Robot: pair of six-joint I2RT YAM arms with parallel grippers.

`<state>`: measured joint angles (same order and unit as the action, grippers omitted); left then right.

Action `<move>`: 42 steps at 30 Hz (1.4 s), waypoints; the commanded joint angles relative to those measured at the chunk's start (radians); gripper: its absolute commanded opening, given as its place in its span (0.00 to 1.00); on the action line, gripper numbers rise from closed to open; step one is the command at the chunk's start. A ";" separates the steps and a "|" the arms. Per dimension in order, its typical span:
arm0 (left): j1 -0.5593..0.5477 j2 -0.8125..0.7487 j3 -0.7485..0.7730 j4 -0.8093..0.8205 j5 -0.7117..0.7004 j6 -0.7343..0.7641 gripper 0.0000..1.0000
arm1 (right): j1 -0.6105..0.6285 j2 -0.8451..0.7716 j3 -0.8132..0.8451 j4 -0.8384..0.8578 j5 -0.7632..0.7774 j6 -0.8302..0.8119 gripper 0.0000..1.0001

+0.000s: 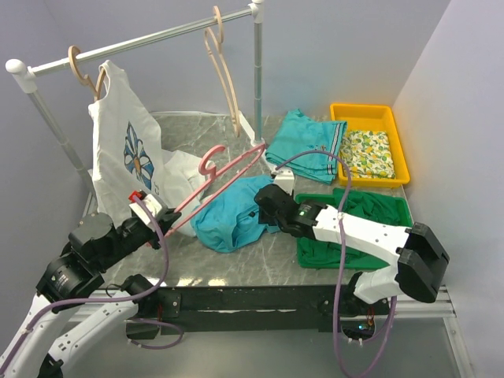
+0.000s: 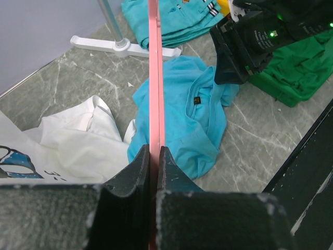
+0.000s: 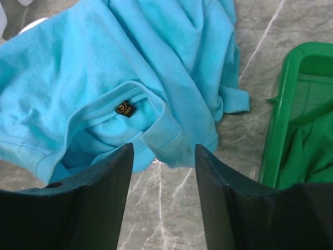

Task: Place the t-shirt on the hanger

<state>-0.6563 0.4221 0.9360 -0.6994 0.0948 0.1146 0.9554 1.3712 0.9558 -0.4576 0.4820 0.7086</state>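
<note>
Reaching for the collar is the step in hand, by my reading. The right tool (image 3: 162, 156) hangs just above the t-shirt (image 3: 93, 73) with its jaws apart. The ribbed neckband (image 3: 169, 133) and small dark label (image 3: 123, 108) lie just ahead of its tips. The t-shirt lies crumpled on the worktop (image 3: 263, 28) directly below this tool, and a green tray (image 3: 281, 104) sits off to the tool's right. The left tool (image 2: 154, 156) is clamped on the hanger (image 2: 155, 73), whose thin pink bar runs straight ahead of that tool, raised over the t-shirt. Next, the right tool likely needs to drop onto the neckband, pinch a single layer, and lift the opening toward the hanger's far end.
</note>
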 commanded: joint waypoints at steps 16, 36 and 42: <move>-0.019 0.047 0.098 -0.116 0.142 0.145 0.01 | -0.006 -0.169 -0.239 0.129 0.038 0.111 0.03; -0.054 0.029 0.127 -0.288 0.189 0.175 0.01 | -0.109 -0.236 -0.270 0.206 -0.002 0.042 0.00; -0.092 0.046 0.113 -0.301 0.177 0.172 0.01 | -0.109 -0.224 -0.229 0.191 0.013 0.022 0.00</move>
<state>-0.7212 0.4549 1.0389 -1.0180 0.2577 0.2737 0.8528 1.1362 0.6655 -0.2844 0.4675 0.7517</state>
